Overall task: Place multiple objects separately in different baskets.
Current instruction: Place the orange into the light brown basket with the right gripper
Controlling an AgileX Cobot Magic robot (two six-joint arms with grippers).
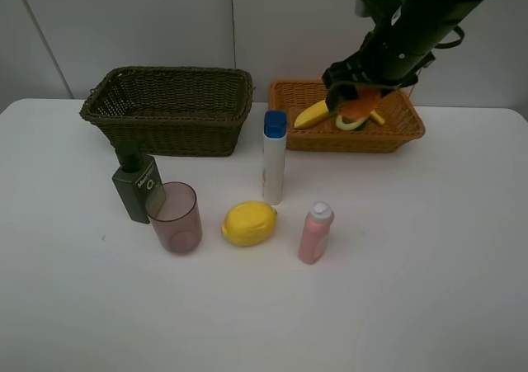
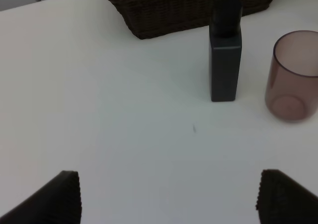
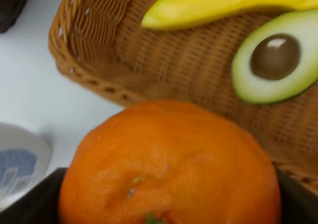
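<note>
The left tool (image 2: 169, 196) is out of sight in the high view. Its wrist camera shows only two dark fingertips (image 2: 64, 196), cut off at the frame edge. They are spread wide with nothing between them, over the white worktop (image 2: 124, 110). Ahead of this tool, well apart, stands the dark green rectangular pump bottle (image 2: 226, 65). Its pump head is hard to separate from the dark brown-olive woven wicker basket (image 2: 164, 13) behind it, which is itself cropped. Just beside the bottle, the translucent pinkish plastic tumbler (image 2: 293, 80) stands upright and is partly cut off.

Between the two tools, on open worktop, are three more things:
- the oval yellow lemon (image 1: 248, 223);
- the tall white blue-capped bottle (image 1: 274, 162), upright;
- the small pink white-capped bottle (image 1: 315, 233), upright.

The right tool (image 1: 356, 100) hangs over the orange-tan shallow wicker basket (image 1: 396, 134), clamped on the round orange (image 3: 169, 164). In its wrist view the fruit fills the lower middle of the frame, and the fingers show only as dark slivers at either side. Beyond the tool, inside that basket, lie the curved yellow banana (image 3: 223, 5) and the halved avocado (image 3: 276, 67), cut face up with its brown pit showing. In the high view the tool and orange hide part of both. The orange is held clear of the basket floor. A white-and-blue shape at the wrist view's edge is too blurred to name.
</note>
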